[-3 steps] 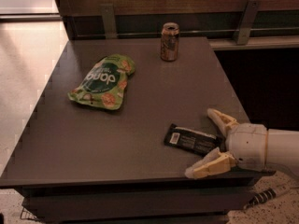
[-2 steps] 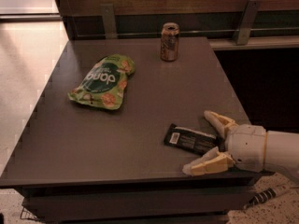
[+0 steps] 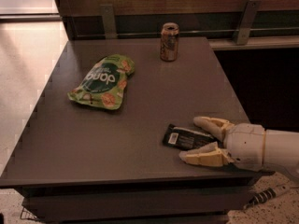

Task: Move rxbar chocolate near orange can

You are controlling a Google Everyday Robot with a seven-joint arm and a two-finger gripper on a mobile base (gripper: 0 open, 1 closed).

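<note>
The rxbar chocolate (image 3: 184, 137) is a flat black bar with a white label patch, lying near the table's front right. My gripper (image 3: 192, 139) comes in from the right at table height, partly open, with one cream finger behind the bar's right end and the other in front of it. The fingers straddle the bar's right part and are closing on it. The orange can (image 3: 169, 42) stands upright at the table's far edge, well away from the bar.
A green snack bag (image 3: 103, 81) lies on the left-middle of the dark grey table (image 3: 70, 143). A railing with metal posts runs behind the table. The table's right edge drops off into a dark gap beside my arm.
My gripper has moved a little left along the table, so its closing fingers now reach further around the bar's right end. The bar, can and bag have not moved.
</note>
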